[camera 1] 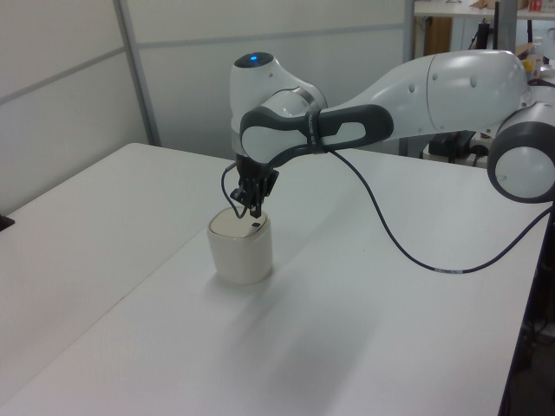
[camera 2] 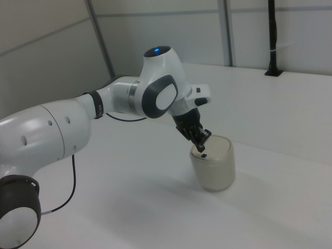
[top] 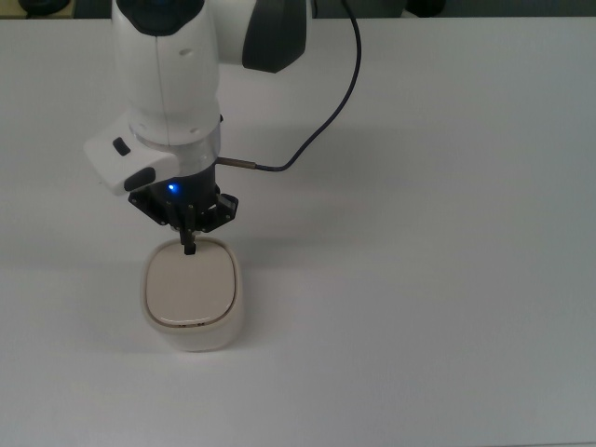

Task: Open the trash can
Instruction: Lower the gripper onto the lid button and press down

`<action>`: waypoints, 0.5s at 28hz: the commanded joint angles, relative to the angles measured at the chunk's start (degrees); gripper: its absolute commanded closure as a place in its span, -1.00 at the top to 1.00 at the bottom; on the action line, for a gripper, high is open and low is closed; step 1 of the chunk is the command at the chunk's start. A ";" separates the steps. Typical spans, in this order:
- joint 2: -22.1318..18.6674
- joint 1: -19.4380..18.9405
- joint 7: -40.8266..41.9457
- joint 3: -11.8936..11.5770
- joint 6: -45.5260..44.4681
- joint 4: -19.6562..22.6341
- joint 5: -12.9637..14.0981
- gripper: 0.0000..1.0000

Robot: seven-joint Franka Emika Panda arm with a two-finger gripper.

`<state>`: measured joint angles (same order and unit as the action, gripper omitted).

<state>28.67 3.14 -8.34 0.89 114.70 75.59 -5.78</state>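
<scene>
Top view: white tabletop (top: 447, 279); white Panda arm (top: 168, 84), no legible markings. Cream trash can (top: 191, 296), lid down, stands well in from the tabletop's edges. Gripper (top: 189, 248), fingers pressed together, tip at the lid's black button (camera 2: 203, 155).

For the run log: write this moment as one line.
phase: approach | gripper: shut, tip just above push button | trash can: lid closed, upright | table
</scene>
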 commanded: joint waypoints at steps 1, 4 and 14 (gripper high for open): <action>1.47 -1.20 -2.21 -0.72 1.84 -0.97 -1.51 -1.00; 2.79 -1.29 -2.74 -0.72 2.10 -1.32 -2.22 -1.00; 4.37 -1.20 -3.09 -0.72 2.10 -2.20 -2.74 -1.00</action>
<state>31.38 2.63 -9.83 0.89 115.76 74.40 -7.13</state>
